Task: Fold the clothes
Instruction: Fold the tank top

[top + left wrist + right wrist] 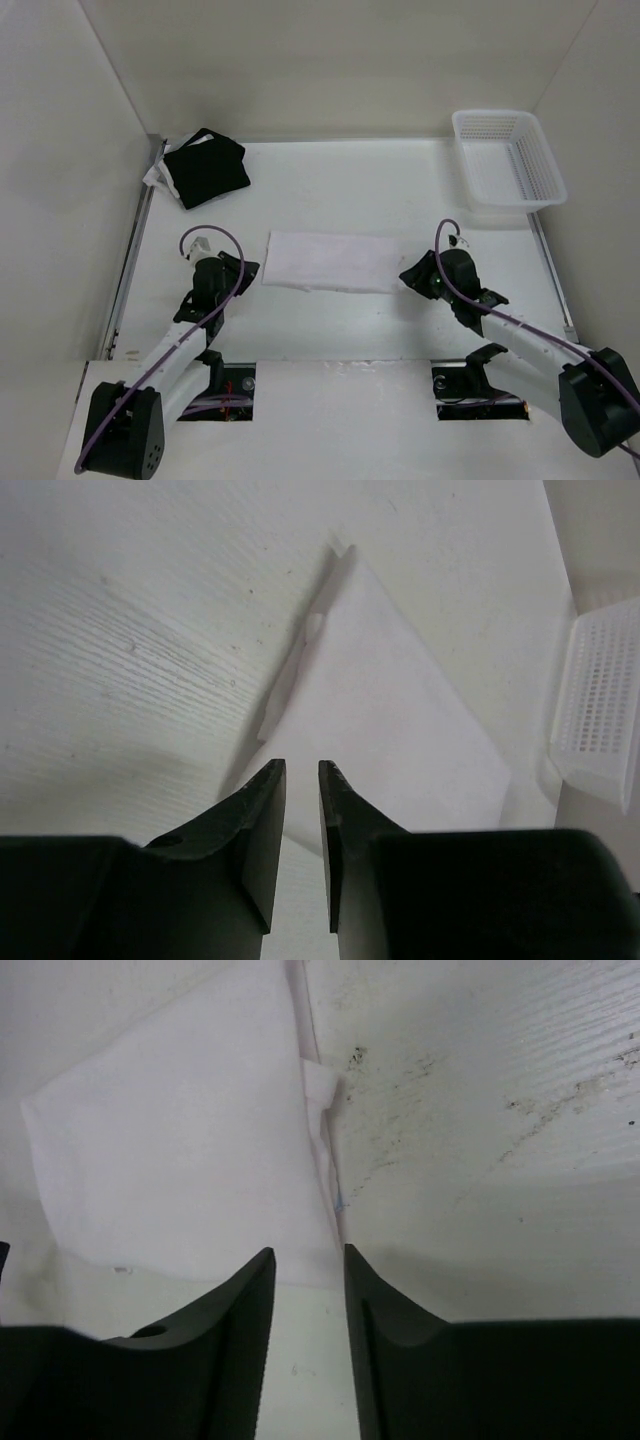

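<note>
1. The left pincer (302, 765) has its jaws a little apart with nothing between them. The right pincer (308, 1252) gapes somewhat wider and is also empty.
2. Just ahead of both sets of tips lie the clothes (330, 262), a flat white strip on the table (350, 200). One short end is near each pincer; I see no contact.
3. The strip's long axis runs straight from one pincer to the other.
4. In my judgement this is a pause between folds, with a lengthwise fold already laid.
5. The next move likely calls for pinching one short end and carrying it over the other, gripping all the thin layers together.

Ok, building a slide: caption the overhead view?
White garment, folded flat, lies between left gripper and right gripper; basket beyond.
</note>
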### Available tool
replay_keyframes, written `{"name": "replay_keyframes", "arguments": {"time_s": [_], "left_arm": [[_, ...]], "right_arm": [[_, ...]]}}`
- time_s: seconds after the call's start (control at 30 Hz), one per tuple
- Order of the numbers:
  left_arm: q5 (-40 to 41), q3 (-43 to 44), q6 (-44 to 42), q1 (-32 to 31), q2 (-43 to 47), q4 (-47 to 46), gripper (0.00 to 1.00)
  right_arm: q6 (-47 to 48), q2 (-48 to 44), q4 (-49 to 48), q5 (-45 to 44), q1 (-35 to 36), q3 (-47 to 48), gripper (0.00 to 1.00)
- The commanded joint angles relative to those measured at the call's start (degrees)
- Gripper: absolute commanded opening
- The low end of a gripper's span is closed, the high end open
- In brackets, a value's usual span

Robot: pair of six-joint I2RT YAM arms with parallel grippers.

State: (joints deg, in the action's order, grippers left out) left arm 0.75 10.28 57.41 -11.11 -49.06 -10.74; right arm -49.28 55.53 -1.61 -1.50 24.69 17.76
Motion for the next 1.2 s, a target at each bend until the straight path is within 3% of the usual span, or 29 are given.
{"name": "replay_keyframes", "arguments": {"time_s": [0.0, 0.1, 0.4, 0.47, 0.53, 0.6, 0.67, 0.77, 0.97, 1.17], "left_arm": [[0.3, -0.18, 0.16, 1.66, 2.99, -1.56, 0.2], [0.74, 0.52, -0.19, 2.2, 3.97, -1.21, 0.2], [1.18, 1.32, -0.72, 0.26, -0.07, -5.07, 0.21], [1.0, 1.49, -0.81, 0.0, -0.77, -5.86, 0.2], [0.83, 1.84, -0.81, -0.53, -0.95, -6.83, 0.2], [0.74, 2.28, -0.81, -1.49, -0.78, -7.54, 0.2], [1.26, 2.63, -0.89, -3.07, -0.6, -7.8, 0.2], [2.06, 3.16, -1.16, -5.79, -1.21, -8.68, 0.21], [4.26, 5.01, -0.72, -11.6, -4.81, -11.84, 0.21], [4.08, 5.71, -0.01, -14.24, -6.4, -13.87, 0.21]], "right_arm": [[1.46, -0.86, -1.38, -1.49, -1.35, 0.96, 0.43], [2.96, 3.6, -4.53, 0.61, -2.93, 2.98, 0.49], [-0.72, 24.52, -21.14, 9.84, -4.16, 6.41, 0.46], [-3.53, 28.13, -23.61, 10.02, -4.95, 6.94, 0.38], [-6.0, 30.42, -26.15, 9.94, -5.48, 7.11, 0.22], [-7.23, 30.35, -28.09, 9.15, -6.01, 6.59, 0.1], [-7.41, 27.2, -28.1, 7.66, -6.97, 5.1, 0.04], [-5.49, 18.85, -22.94, 4.49, -8.82, 2.64, 0.02], [3.47, 1.01, -2.38, -2.89, -9.62, 6.22, 0.03], [10.07, 0.53, 10.29, -10.0, -2.08, 20.09, 0.04]]}}
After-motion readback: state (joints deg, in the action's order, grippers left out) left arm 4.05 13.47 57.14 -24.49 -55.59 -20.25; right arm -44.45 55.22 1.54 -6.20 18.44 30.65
